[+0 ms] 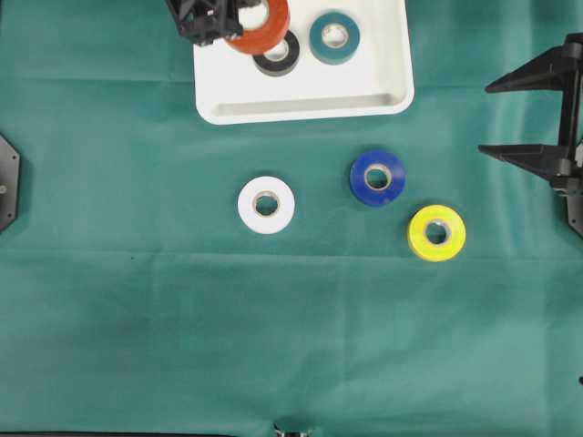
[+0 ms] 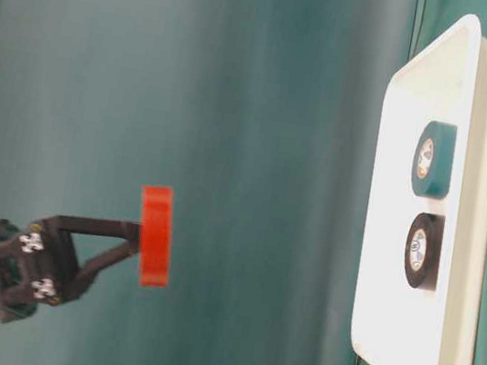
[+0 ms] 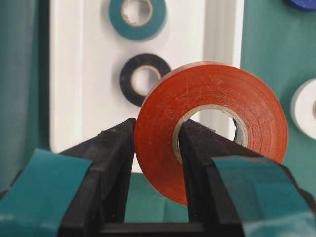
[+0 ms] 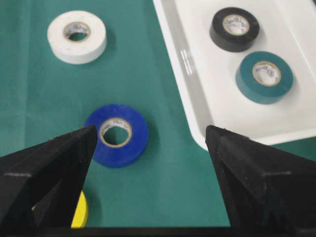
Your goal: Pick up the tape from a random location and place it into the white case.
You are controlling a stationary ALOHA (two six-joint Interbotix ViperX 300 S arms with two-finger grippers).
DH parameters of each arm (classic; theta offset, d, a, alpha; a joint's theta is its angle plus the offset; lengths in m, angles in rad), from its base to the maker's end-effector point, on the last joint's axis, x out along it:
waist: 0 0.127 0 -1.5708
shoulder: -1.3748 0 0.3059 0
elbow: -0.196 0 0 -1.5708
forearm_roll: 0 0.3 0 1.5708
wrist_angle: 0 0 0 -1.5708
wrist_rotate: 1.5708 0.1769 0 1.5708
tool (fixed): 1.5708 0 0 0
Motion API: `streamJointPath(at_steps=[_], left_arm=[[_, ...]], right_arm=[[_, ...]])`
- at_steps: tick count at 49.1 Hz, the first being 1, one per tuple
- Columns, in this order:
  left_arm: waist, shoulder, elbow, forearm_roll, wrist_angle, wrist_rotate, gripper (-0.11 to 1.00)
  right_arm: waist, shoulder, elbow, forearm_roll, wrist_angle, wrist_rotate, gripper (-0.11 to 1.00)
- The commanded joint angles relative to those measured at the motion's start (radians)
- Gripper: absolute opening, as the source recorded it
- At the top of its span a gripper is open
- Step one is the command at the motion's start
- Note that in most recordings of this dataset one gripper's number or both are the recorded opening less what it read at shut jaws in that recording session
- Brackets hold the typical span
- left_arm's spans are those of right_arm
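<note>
Covering the table, green cloth (image 1: 137,319) bears the white case (image 1: 392,91).

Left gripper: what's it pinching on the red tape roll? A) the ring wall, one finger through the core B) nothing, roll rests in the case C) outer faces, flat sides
A: in the left wrist view the left gripper clamps the red tape roll with one finger through the core and the other outside the rim.

left hand (image 3: 157,163) clamped, right hand (image 4: 148,163) spread
</note>
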Motion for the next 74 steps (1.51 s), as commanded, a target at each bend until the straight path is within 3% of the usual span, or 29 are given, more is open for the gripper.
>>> streamJointPath(at_steps=[1,36,50,74], left_arm=[[0.003,-0.028,0.011,-0.002,-0.034,0.0,0.22],[0.089,0.1,0.321,-0.002,-0.411,0.008,0.22],[0.143,0.156,0.357,-0.002,-0.48,0.049,0.22],[0.144,0.161,0.394,-0.003,-0.52,0.049,0.22]], right_arm=[[-0.002,0.005,-0.017,-0.003,-0.003,-0.002,0.87],[-0.015,0.014,-0.012,-0.003,-0.006,-0.002,0.87],[-0.023,0.015,-0.012,-0.005,-0.006,-0.003,0.87],[-0.038,0.017,-0.012,-0.014,-0.008,-0.003,0.87]])
